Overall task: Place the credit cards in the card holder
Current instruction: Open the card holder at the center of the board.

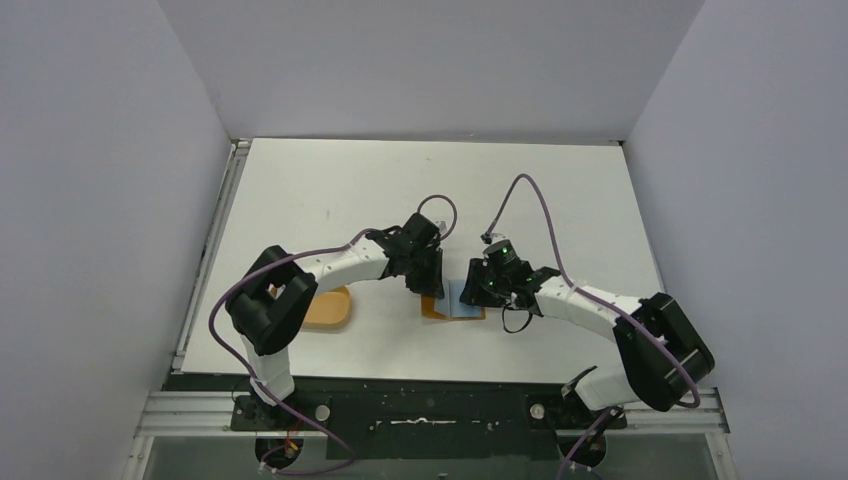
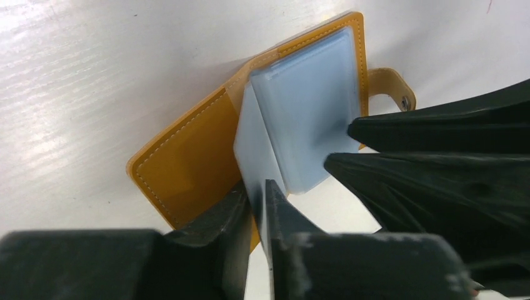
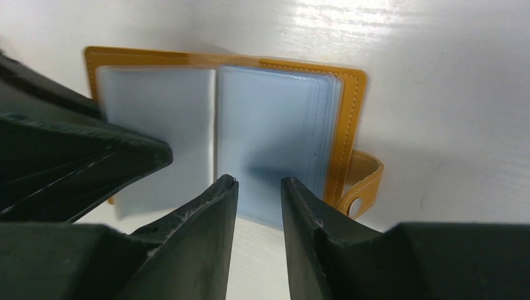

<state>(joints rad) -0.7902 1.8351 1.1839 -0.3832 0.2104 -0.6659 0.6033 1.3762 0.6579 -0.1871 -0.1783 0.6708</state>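
Observation:
The tan-orange card holder (image 1: 432, 306) lies open on the table between my two grippers. It shows in the left wrist view (image 2: 187, 156) and the right wrist view (image 3: 351, 106). My left gripper (image 1: 428, 283) (image 2: 257, 195) is shut on one pale clear sleeve page (image 2: 253, 144) and holds it up from the spine. My right gripper (image 1: 480, 292) (image 3: 257, 182) is slightly open and empty. Its tips are at the near edge of the stack of pale blue sleeves (image 3: 275, 125) on the tab side. No loose credit card shows in any view.
An orange oval tray (image 1: 328, 308) sits at the left, partly behind my left arm. The holder's closure tab (image 2: 392, 84) (image 3: 365, 181) sticks out on its right side. Grey walls stand close around the white table (image 1: 330, 190).

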